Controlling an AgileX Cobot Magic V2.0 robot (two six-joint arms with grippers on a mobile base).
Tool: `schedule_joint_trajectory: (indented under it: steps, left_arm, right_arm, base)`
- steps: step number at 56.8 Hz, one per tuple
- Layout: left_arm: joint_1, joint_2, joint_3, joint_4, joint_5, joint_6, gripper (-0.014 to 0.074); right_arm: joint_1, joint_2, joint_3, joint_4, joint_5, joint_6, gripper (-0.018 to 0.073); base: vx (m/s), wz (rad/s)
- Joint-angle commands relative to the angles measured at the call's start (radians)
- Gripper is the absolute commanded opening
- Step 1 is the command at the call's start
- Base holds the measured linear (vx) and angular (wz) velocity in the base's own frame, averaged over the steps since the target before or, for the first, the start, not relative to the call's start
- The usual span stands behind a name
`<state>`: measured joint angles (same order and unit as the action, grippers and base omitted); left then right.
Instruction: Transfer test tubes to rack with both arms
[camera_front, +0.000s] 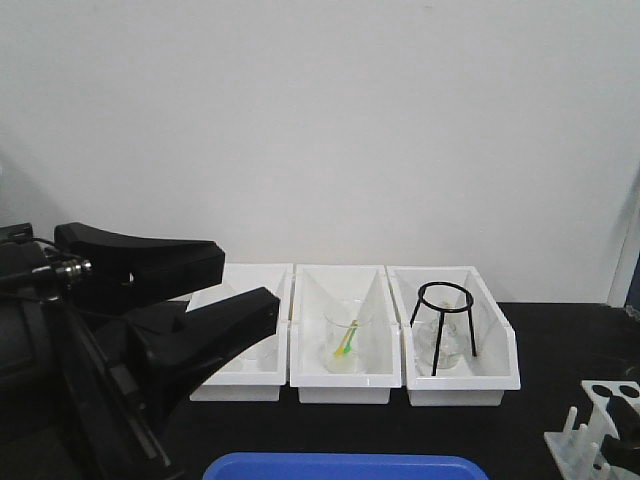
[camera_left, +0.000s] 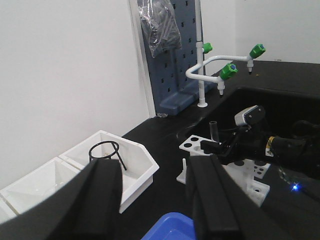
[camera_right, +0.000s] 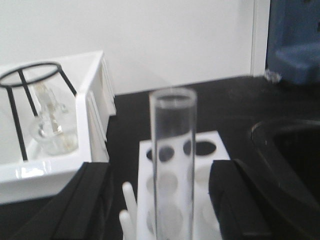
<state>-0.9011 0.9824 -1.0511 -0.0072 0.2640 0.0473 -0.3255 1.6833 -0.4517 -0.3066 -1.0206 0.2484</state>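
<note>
Glass test tube upright in right gripper over rack edge; left gripper partly open.

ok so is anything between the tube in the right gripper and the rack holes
Nothing visible is. The slim clear glass test tube stands upright between the right gripper's black fingers, directly over the small white plastic rack, whose round holes look open. The tube's lower end is out of frame.
</note>
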Motion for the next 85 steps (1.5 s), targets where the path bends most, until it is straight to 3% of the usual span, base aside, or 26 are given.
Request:
schedule_joint_trajectory:
  steps: [1, 12, 22, 30, 39, 45, 53, 61, 72, 82, 83, 85]
  left_arm:
    - [-0.005, -0.012, -0.036, -0.005, -0.072, -0.005, 0.0424]
    - [-0.005, -0.012, -0.036, -0.005, -0.071, -0.005, 0.0423]
    - [-0.005, -0.012, -0.036, -0.005, -0.045, -0.009, 0.0363]
    - [0.009, -0.012, -0.037, -0.004, 0.01, -0.009, 0.0203]
    - [0.088, -0.012, -0.037, 0.001, 0.073, -0.008, -0.0024]
    - [0.173, -0.015, -0.037, 0.042, 0.108, -0.047, -0.0022]
    - [0.298, -0.015, -0.022, 0.146, 0.201, -0.112, -0.0021]
    - [0.403, -0.078, 0.085, 0.188, 0.19, -0.148, -0.0021]
    - [0.474, -0.254, 0.317, 0.19, 0.154, -0.188, -0.0021]
    - [0.475, -0.479, 0.532, 0.188, 0.08, -0.272, -0.002]
    - [0.475, -0.618, 0.642, 0.199, 0.062, -0.293, -0.002]
    - [0.475, -0.638, 0.653, 0.199, 0.07, -0.293, -0.002]
  right_arm:
    - [-0.004, -0.103, -0.023, -0.001, -0.088, -0.003, 0.051]
    - [-0.004, -0.312, -0.024, -0.001, -0.017, -0.003, 0.049]
    - [-0.004, -0.556, -0.028, -0.044, 0.215, 0.05, 0.0396]
    - [0.006, -0.763, -0.068, -0.188, 0.542, 0.151, 0.0261]
    - [0.099, -0.903, -0.074, -0.415, 0.68, 0.331, 0.0076]
    - [0.188, -0.959, -0.074, -0.579, 0.696, 0.511, -0.0015]
    - [0.302, -0.977, -0.074, -0.747, 0.663, 0.77, -0.001]
    - [0.399, -0.977, -0.074, -0.86, 0.639, 0.905, -0.0008]
    - [0.453, -0.977, -0.074, -0.868, 0.636, 0.935, -0.0008]
    - [0.453, -0.977, -0.073, -0.869, 0.633, 0.936, -0.0007]
    - [0.453, -0.977, -0.073, -0.869, 0.633, 0.935, -0.0007]
    - [0.453, -0.977, -0.073, -0.869, 0.633, 0.935, -0.0007]
  base:
    - [0.0, 0.0]
    - [0.0, 0.0]
    - [0.0, 0.0]
    - [0.0, 0.0]
    - [0.0, 0.0]
    - [0.0, 0.0]
    - [0.0, 0.0]
    - [0.0, 0.0]
    - [0.0, 0.0]
    - [0.0, 0.0]
    - [0.0, 0.0]
    - [0.0, 0.0]
